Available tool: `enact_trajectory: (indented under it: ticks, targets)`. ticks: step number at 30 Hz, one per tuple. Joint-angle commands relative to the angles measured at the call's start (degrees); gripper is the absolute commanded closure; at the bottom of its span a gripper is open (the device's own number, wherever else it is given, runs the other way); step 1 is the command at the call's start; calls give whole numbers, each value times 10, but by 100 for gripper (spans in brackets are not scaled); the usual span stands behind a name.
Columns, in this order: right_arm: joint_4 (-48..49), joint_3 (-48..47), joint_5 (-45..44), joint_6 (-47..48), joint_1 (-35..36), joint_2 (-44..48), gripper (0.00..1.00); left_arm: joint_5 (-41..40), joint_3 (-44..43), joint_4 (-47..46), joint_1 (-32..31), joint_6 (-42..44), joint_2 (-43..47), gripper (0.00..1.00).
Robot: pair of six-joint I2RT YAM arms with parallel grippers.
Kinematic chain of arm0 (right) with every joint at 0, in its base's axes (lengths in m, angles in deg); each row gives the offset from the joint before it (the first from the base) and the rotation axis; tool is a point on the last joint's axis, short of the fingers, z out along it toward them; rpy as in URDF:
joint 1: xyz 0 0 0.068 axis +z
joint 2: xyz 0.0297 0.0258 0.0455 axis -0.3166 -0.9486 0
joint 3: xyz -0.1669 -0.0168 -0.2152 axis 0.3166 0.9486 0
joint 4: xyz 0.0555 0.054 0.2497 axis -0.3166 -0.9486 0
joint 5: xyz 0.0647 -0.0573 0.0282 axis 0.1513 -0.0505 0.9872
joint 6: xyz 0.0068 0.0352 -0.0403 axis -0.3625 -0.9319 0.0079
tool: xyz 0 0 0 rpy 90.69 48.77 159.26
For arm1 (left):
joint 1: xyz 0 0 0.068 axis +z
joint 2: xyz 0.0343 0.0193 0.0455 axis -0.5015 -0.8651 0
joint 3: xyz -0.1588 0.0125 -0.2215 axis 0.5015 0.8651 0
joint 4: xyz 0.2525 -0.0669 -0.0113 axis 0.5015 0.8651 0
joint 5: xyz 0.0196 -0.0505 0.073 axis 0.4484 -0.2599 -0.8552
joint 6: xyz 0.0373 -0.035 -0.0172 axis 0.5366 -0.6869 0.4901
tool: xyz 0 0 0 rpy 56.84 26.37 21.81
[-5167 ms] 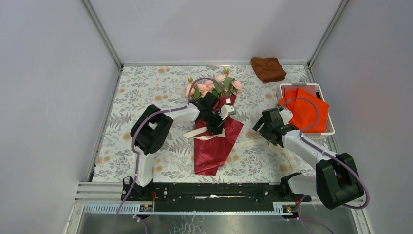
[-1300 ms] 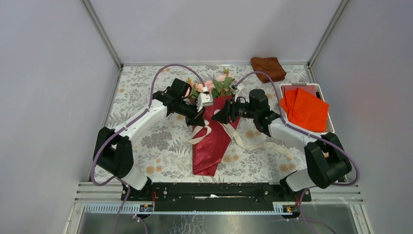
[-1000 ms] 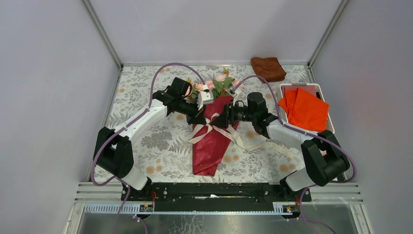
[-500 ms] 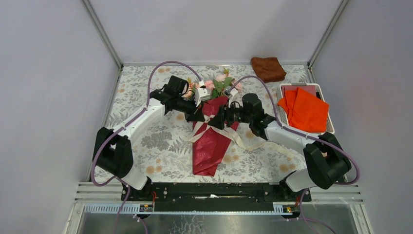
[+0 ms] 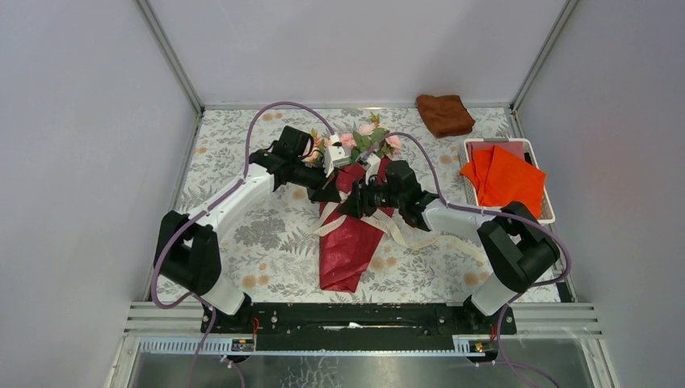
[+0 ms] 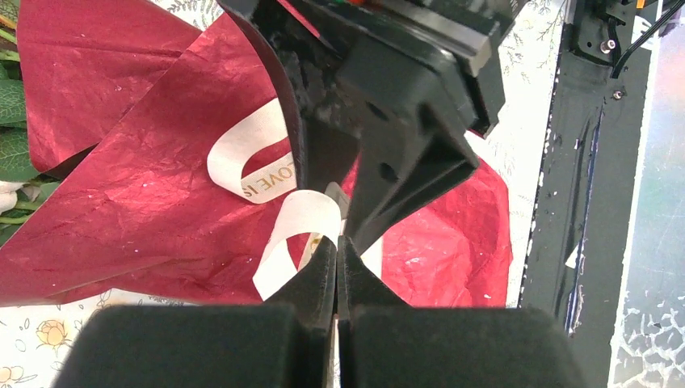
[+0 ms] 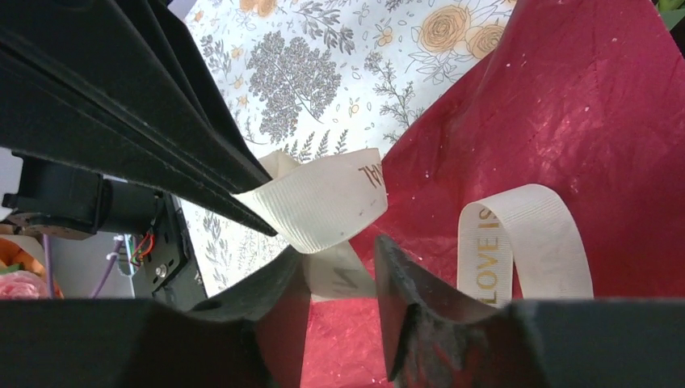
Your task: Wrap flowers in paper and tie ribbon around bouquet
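The bouquet lies mid-table: pink flowers [image 5: 355,141] at the far end, dark red paper [image 5: 343,250] coned round the stems. The cream ribbon [image 5: 401,234] crosses the cone and trails to the right. My left gripper [image 5: 331,195] is over the cone's left edge, shut on a loop of the ribbon [image 6: 299,218]; its tips [image 6: 337,242] are pressed together. My right gripper [image 5: 349,206] meets it from the right. In the right wrist view its jaws [image 7: 339,252] stand open with a strip of ribbon [image 7: 323,202] between them, a gap on the right side. Paper [image 7: 565,121] lies underneath.
A brown folded cloth [image 5: 444,113] lies at the back right. A white basket [image 5: 549,212] of orange sheets [image 5: 505,182] stands by the right wall. Grey walls close three sides, and a black rail [image 5: 355,315] runs along the near edge.
My right gripper has moved left across the cone to meet the left one, and its jaws have narrowed around the ribbon. The left arm has risen.
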Motion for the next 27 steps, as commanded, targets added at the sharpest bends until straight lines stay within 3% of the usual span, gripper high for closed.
enact_trajectory:
  ticks: [1, 4, 8, 12, 14, 17, 22, 27]
  targets:
    - [49, -18, -12, -14, 6, -3, 71, 20, 4, -26, 3, -8, 6, 100]
    - [56, -14, -27, -24, 6, -1, 99, 22, 6, -26, 2, -11, 6, 100]
    - [62, 9, -43, -43, 6, 5, 100, 22, 6, -26, 2, -10, 3, 96]
    - [81, 50, -47, -69, 6, 20, 100, 11, -13, -17, 2, -2, -9, 46]
    - [84, 69, -50, -75, 6, 31, 100, 1, -39, -17, 4, -4, -21, 33]
    - [84, 95, -55, -80, 6, 50, 100, -32, -96, -34, 8, -36, -59, 32]
    - [107, 136, -49, -101, 6, 61, 100, -96, -207, 11, -25, -50, -189, 49]
    - [133, 161, -44, -121, 6, 66, 100, -140, -199, 11, -63, -12, -229, 44]
